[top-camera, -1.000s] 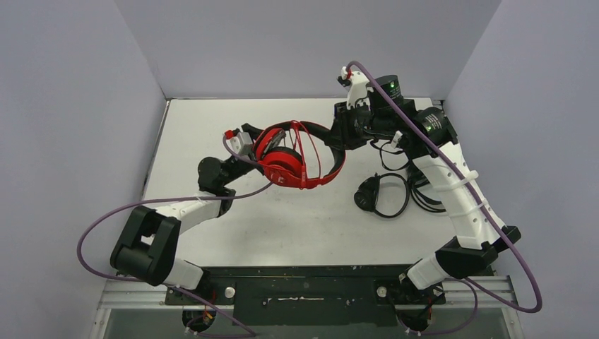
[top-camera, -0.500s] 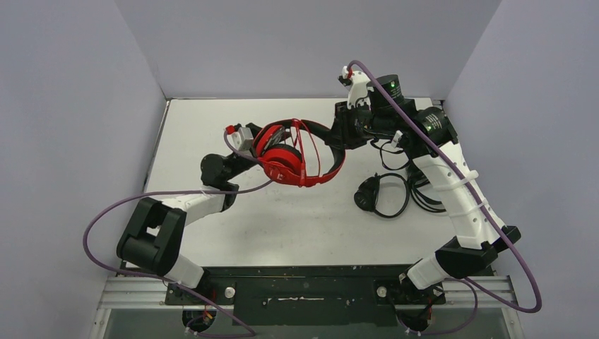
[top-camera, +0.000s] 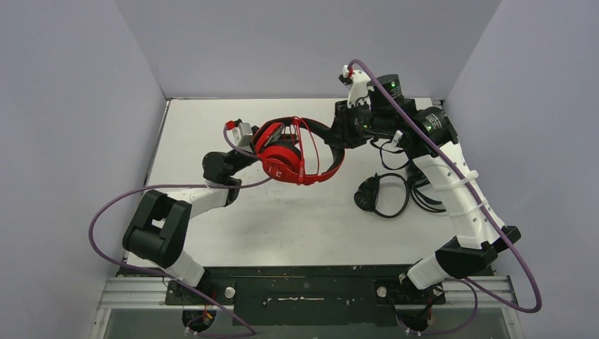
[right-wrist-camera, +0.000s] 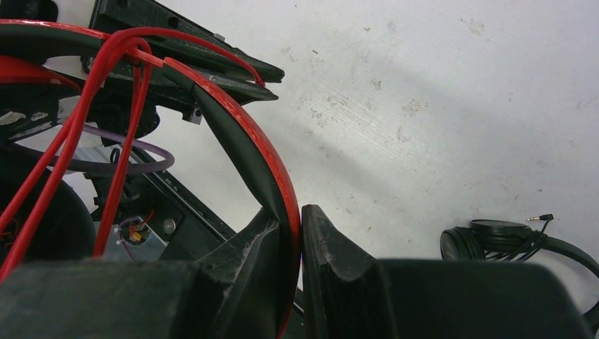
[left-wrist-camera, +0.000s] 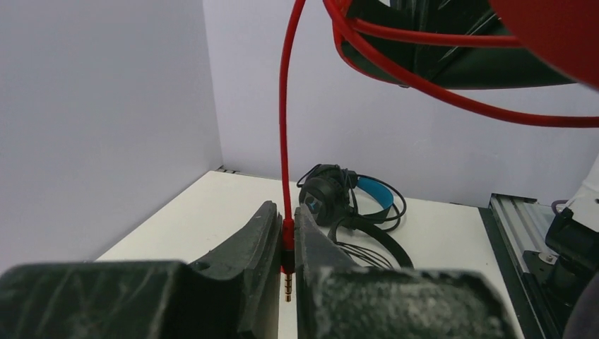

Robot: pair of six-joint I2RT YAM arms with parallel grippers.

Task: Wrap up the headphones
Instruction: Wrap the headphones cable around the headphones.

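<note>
Fingers of the left gripper [left-wrist-camera: 286,244] are squeezed together on the red cord [left-wrist-camera: 284,127], just above its little gold plug [left-wrist-camera: 287,288], which pokes out under them. The cord goes straight up from there to the red headphones [top-camera: 288,159]. These hang in the air over the white table [top-camera: 282,219], between the two arms. The right gripper [right-wrist-camera: 297,229] is clamped on their red and black headband [right-wrist-camera: 247,148], with one finger on each side of the band. Loops of the red cord lie across the headband near the top. One red ear cup faces up in the top view, close to the left arm's wrist. The black headphones [top-camera: 378,194] lie on the table to the right, beside the right arm, with a thin black cable curled around them. The headphones with the blue headband [left-wrist-camera: 326,201] lie on the table too, and the left wrist view shows them far behind the plug.
</note>
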